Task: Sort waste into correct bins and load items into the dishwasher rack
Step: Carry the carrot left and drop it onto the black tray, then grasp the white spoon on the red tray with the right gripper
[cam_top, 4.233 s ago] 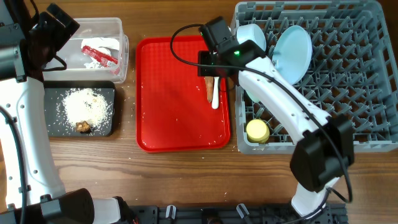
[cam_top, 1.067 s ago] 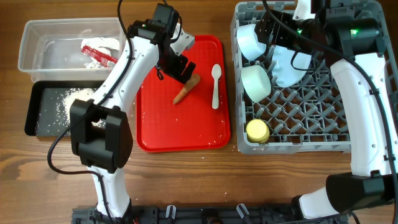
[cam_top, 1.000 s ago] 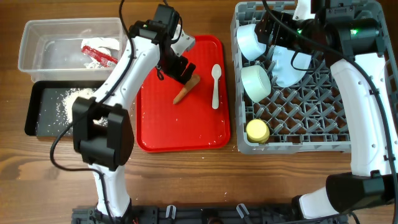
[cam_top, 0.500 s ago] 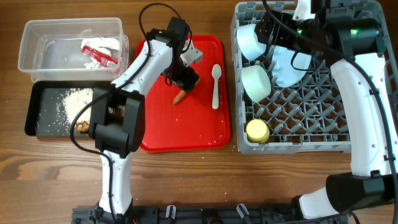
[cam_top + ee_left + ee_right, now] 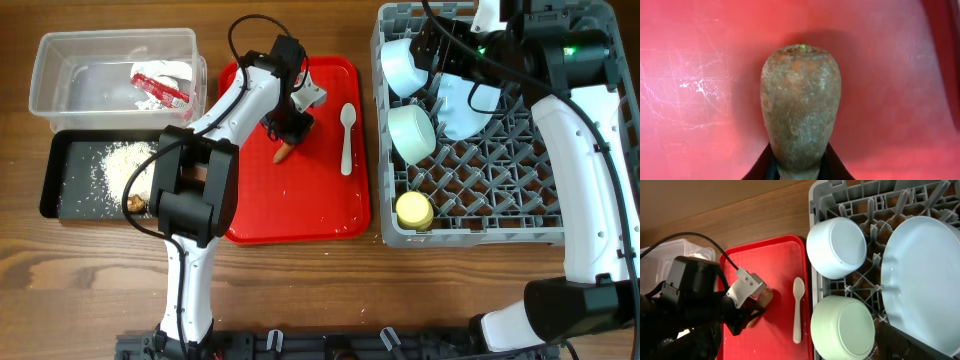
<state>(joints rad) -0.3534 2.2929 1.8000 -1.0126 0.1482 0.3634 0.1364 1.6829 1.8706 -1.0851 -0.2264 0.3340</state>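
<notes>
On the red tray (image 5: 300, 200) my left gripper (image 5: 291, 126) is shut on the middle of the orange-brown carrot-like piece (image 5: 283, 153). In the left wrist view the piece (image 5: 800, 100) fills the middle, with a dark finger (image 5: 762, 167) against each side. The white spoon (image 5: 346, 140) lies on the tray to the right. The dishwasher rack (image 5: 560, 190) holds two bowls (image 5: 405, 65) (image 5: 412, 132), the plate (image 5: 465, 110) and the yellow cup (image 5: 414, 210). My right gripper (image 5: 447, 62) hangs open over the rack, holding nothing. Both of its fingers (image 5: 905, 342) show.
The clear tub (image 5: 60, 60) at the back left holds the red-and-white wrapper (image 5: 160, 88). In front of it, the black tray (image 5: 60, 190) carries white grains (image 5: 125, 160) and a brown lump (image 5: 133, 203). My left arm stretches from the front edge across the red tray's left side.
My left gripper came down over the carrot-like piece and closed on its middle. The piece turned slightly. The right arm has moved up and to the right.
</notes>
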